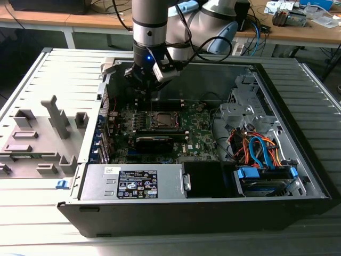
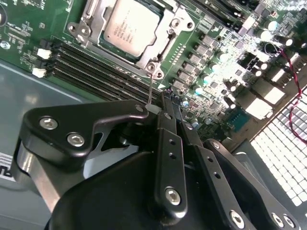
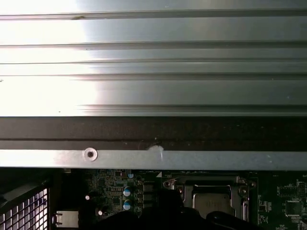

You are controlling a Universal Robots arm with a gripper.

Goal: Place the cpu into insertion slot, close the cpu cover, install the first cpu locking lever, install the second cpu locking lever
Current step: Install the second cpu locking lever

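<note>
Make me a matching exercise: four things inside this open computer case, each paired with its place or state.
Things:
1. square silver-topped cpu
2. thin silvery metal cpu cover
3. black gripper
4. bundle of blue and orange cables

Places or states:
A. toward the exterior view's right, by the drive bay
B. seated in the socket
C. closed around the chip
D. beside the socket's corner, at a thin wire lever

Pairs: 1-B, 2-C, 3-D, 4-A

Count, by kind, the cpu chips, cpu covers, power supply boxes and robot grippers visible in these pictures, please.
cpu: 1
cpu cover: 1
power supply box: 1
gripper: 1
Total: 4
</note>
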